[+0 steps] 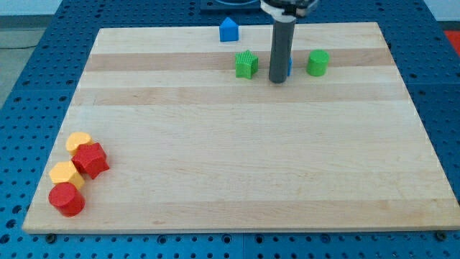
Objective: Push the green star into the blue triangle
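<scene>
The green star point(246, 64) lies near the view's top, just right of centre. A blue block with a pointed top point(228, 29), seemingly the blue triangle, sits at the board's top edge, up and slightly left of the star. My rod comes down from the view's top. My tip point(277, 80) rests on the board just right of the green star, a small gap apart. A sliver of a second blue block point(289, 68) shows behind the rod's right side; its shape is hidden.
A round green block point(318, 62) lies right of the rod. At the view's lower left sit two yellow blocks point(78, 142) point(65, 174), a red angular block point(91, 160) and a red round block point(67, 199). The wooden board point(237, 165) lies on a blue perforated table.
</scene>
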